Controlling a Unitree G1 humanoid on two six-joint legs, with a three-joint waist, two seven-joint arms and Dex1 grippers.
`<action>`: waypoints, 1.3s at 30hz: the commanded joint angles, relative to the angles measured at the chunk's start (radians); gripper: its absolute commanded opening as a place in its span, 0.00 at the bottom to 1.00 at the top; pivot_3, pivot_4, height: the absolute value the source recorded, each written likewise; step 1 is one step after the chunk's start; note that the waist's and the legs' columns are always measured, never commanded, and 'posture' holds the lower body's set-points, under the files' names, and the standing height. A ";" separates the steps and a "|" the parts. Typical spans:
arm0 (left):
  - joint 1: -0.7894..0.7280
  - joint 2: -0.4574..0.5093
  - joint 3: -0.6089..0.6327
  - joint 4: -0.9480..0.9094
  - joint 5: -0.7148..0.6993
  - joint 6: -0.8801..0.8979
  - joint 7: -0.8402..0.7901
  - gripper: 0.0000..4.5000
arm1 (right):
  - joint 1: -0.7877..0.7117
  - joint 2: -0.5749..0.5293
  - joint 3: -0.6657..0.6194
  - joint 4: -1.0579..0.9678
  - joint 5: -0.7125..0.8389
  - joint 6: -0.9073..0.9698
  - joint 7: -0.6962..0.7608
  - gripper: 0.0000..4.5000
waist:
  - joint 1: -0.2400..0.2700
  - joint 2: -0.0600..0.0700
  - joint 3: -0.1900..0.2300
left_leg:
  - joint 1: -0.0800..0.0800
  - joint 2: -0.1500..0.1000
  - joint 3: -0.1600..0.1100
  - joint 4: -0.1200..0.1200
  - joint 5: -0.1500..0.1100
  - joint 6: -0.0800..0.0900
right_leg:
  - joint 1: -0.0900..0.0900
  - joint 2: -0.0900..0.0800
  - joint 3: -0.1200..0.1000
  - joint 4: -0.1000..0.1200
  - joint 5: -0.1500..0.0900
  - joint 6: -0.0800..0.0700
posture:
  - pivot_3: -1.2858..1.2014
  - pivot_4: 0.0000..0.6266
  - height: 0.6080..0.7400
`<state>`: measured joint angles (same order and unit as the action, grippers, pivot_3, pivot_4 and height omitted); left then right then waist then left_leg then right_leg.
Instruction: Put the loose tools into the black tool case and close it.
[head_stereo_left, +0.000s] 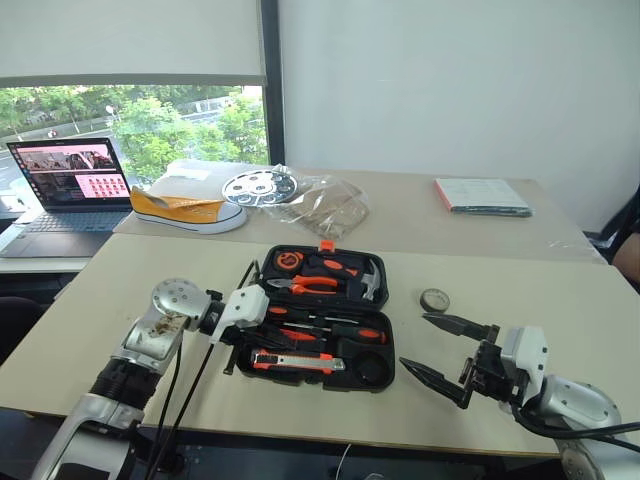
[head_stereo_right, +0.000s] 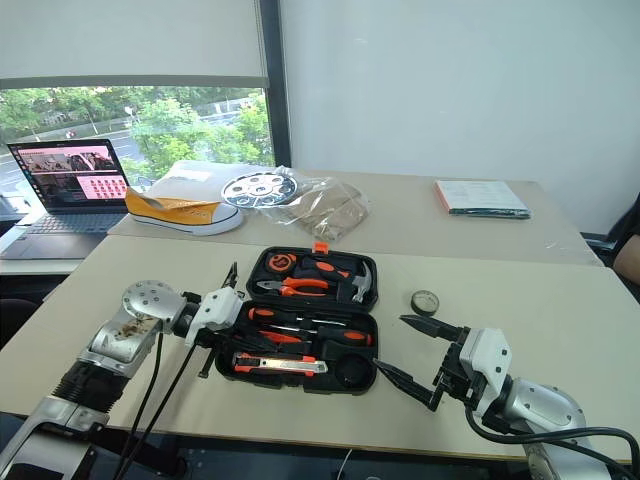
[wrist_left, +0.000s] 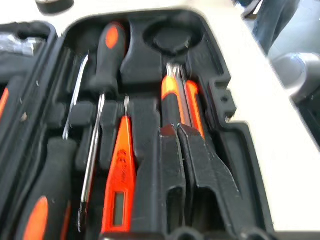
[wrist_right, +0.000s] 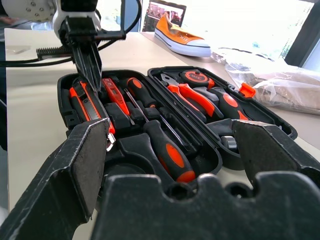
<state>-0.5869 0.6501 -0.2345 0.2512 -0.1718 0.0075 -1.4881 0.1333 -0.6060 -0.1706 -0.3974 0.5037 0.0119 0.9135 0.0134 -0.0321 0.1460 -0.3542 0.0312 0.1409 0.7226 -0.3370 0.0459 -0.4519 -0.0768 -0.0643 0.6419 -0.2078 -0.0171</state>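
While the left gripper (head_stereo_right: 232, 290) sits closed and the right gripper (head_stereo_right: 400, 350) gapes empty, the tape roll (head_stereo_right: 426, 301) looks light, rigid; pinch across its rim.

My left arm (head_stereo_left: 150, 345): silver joint housings, round cap ringed with screws, white wrist block, black cables trailing. My right arm (head_stereo_left: 560, 395): same silver-white shells, black cable, black pointed fingers (head_stereo_left: 455, 325).
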 joint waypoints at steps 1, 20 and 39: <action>0.001 -0.015 -0.015 0.011 0.025 -0.034 0.023 0.00 | -0.004 -0.003 -0.022 -0.012 0.010 -0.013 0.003 1.00 | 0.000 0.000 0.000 | 0.000 0.000 0.000 0.000 0.000 0.000 | 0.000 0.000 0.000 0.000 0.000 0.000 | 0.52 0.24 1.00; 0.053 -0.018 -0.165 0.038 0.237 -0.009 0.141 0.00 | 0.034 -0.088 0.004 -0.039 -0.007 -0.042 0.137 1.00 | -0.001 0.011 -0.009 | 0.025 0.001 0.000 -0.009 -0.008 0.012 | 0.028 0.000 -0.001 -0.013 -0.004 0.008 | 0.52 0.24 1.00; 0.057 -0.025 0.027 -0.076 -0.078 -0.016 0.034 0.00 | 0.029 -0.087 -0.004 -0.045 0.013 -0.041 0.172 1.00 | -0.002 0.012 -0.010 | 0.009 0.000 0.000 -0.008 -0.003 0.004 | 0.013 0.000 -0.002 -0.013 0.000 0.003 | 0.52 0.24 1.00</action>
<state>-0.5426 0.6114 -0.1929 0.2040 -0.2591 -0.0060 -1.4397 0.1666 -0.6931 -0.1628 -0.4088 0.4946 -0.0205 1.0883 0.0119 -0.0200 0.1359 -0.3448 0.0314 0.1407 0.7149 -0.3399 0.0502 -0.4389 -0.0769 -0.0660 0.6288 -0.2076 -0.0138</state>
